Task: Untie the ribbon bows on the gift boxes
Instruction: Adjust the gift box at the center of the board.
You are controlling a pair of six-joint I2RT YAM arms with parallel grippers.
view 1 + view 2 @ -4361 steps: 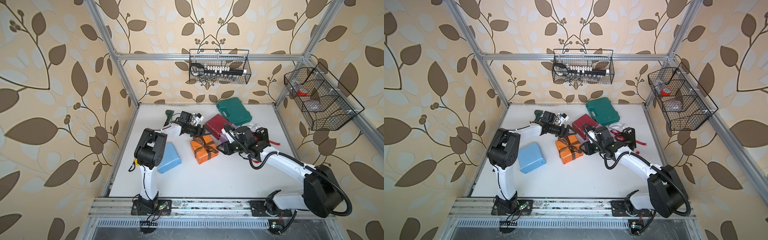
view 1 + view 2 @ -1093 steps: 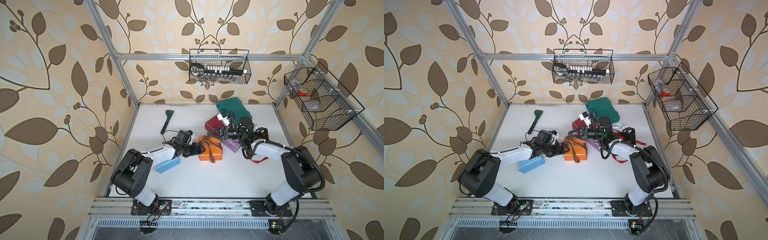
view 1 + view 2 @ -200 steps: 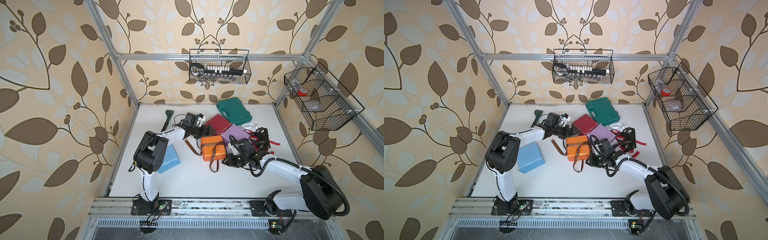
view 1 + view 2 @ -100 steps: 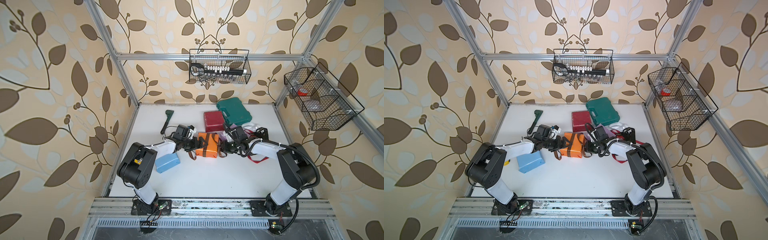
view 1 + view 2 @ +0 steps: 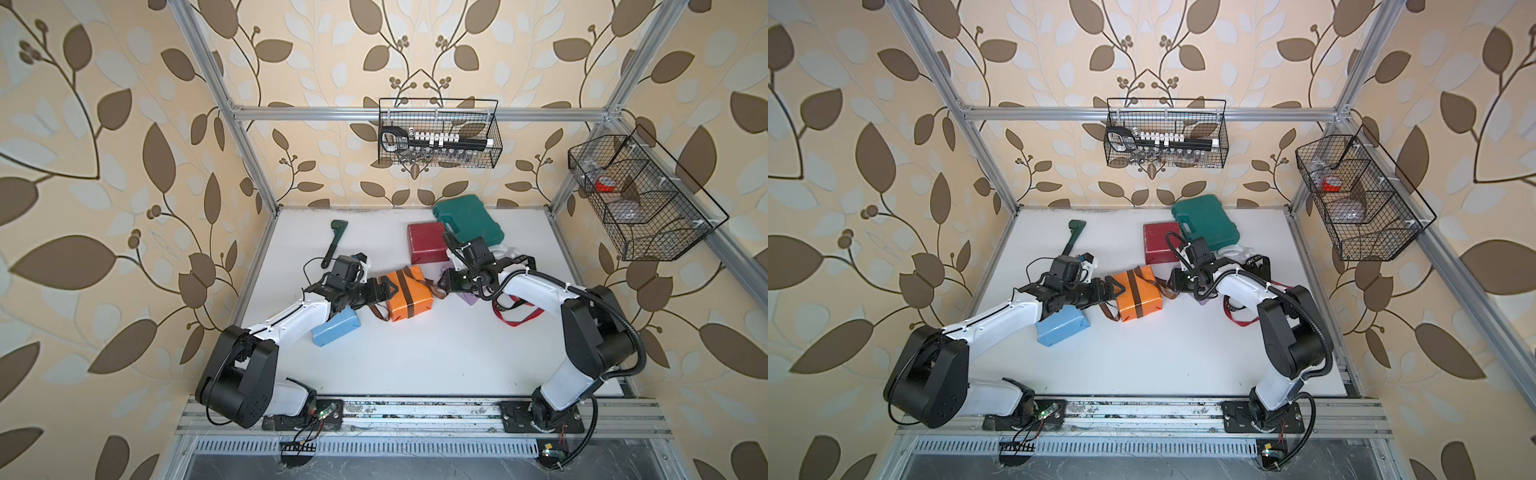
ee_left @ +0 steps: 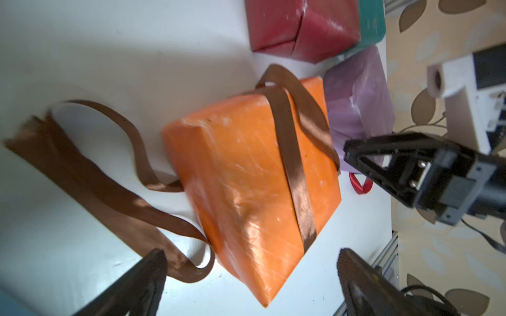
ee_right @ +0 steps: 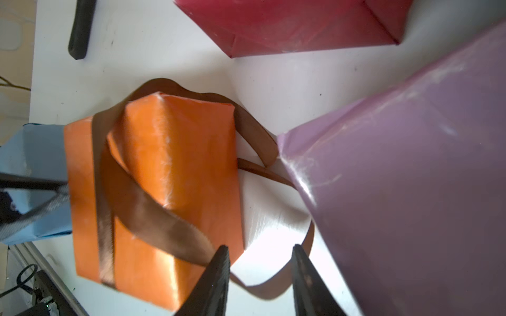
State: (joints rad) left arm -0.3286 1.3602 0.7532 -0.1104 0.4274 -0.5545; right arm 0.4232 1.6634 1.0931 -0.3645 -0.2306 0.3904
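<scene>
The brown satin ribbon (image 7: 153,216) lies slack over the orange paper-wrapped gift box (image 6: 241,164), so the wide-open, empty left gripper (image 5: 388,286) at the box's left end should steady it while the half-open, empty right gripper (image 7: 260,249) opposite pinches the trailing loop.

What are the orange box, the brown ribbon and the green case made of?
The orange box looks wrapped in glossy paper: creases, folded corners, glare. The brown ribbon looks like satin fabric: soft sheen, limp curls, a frayed end. The green case is probably hard plastic, judging by its stiff moulded shape.
</scene>
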